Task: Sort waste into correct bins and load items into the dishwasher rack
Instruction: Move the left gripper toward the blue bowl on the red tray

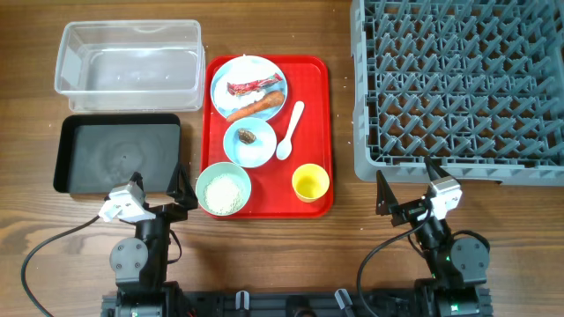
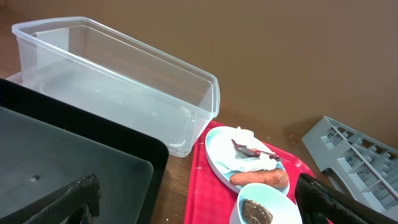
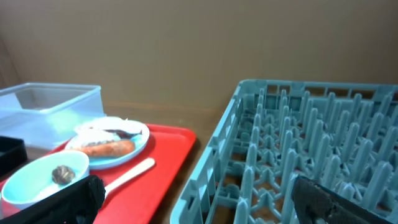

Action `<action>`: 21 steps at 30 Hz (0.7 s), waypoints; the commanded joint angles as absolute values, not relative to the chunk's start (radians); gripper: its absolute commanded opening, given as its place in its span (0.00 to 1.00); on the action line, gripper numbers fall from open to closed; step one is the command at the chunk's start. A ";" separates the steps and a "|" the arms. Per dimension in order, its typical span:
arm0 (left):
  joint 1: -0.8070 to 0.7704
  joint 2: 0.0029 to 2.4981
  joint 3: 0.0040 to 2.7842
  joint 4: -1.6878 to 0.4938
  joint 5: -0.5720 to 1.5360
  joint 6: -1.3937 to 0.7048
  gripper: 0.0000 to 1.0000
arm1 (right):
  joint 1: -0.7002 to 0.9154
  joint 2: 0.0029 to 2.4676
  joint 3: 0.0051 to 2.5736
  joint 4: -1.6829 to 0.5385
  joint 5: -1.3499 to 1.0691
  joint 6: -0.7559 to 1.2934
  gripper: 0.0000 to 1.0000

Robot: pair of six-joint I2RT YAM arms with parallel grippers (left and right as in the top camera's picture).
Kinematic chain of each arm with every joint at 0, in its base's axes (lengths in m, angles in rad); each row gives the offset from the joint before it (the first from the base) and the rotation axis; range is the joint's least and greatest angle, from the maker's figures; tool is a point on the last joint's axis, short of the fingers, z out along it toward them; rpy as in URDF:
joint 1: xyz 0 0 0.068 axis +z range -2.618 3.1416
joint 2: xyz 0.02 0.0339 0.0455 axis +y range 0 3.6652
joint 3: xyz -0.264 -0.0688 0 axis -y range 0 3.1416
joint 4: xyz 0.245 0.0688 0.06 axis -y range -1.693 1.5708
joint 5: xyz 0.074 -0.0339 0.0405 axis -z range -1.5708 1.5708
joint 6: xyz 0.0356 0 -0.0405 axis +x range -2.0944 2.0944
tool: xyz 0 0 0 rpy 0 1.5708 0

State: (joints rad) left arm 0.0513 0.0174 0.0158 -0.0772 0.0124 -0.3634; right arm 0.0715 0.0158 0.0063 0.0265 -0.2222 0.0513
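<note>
Wooden bench (image 1: 264, 255), plain brown wall behind it in the wrist views. The left hand (image 1: 159, 187) and right hand (image 1: 407, 187) sit at the near edge, fingers spread wide, nothing in them.

Everything to sort is on the red tray (image 1: 313, 106), between the clear tub (image 1: 128, 26) and black tray (image 1: 119, 154) on one side and the rack (image 1: 458, 88) on the other. My guess:

- **carrot** (image 1: 257, 107): firm but slick, so pinch it mid-length.
- **wrapper** (image 1: 251, 87): flimsy, grab an edge.
- **rice** (image 1: 225, 191): loose, so tip its bowl (image 1: 204, 180) by the rim.
- **spoon** (image 1: 289, 132): light, take the handle.

Only the overhead shows the rice and the yellow cup (image 1: 310, 183). The left wrist view shows the tissue (image 2: 245, 158) under the wrapper on the plate (image 1: 220, 84). The right wrist view shows how tall the rack pegs stand.
</note>
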 commanded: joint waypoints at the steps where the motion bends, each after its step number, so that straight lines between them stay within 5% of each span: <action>1: 0.046 0.007 0.006 -0.068 0.011 -0.348 1.00 | 0.076 0.014 0.005 0.080 -0.199 0.053 1.00; 8: 0.046 0.007 0.020 0.120 0.048 -0.343 1.00 | 0.076 0.014 0.009 0.262 -0.234 0.056 1.00; 13: 0.046 0.067 0.155 0.021 0.056 -0.257 1.00 | 0.075 0.015 0.099 0.291 -0.199 0.052 1.00; 21: 0.046 0.511 0.603 -0.235 0.101 -0.134 1.00 | 0.076 0.234 0.361 0.194 -0.192 0.051 1.00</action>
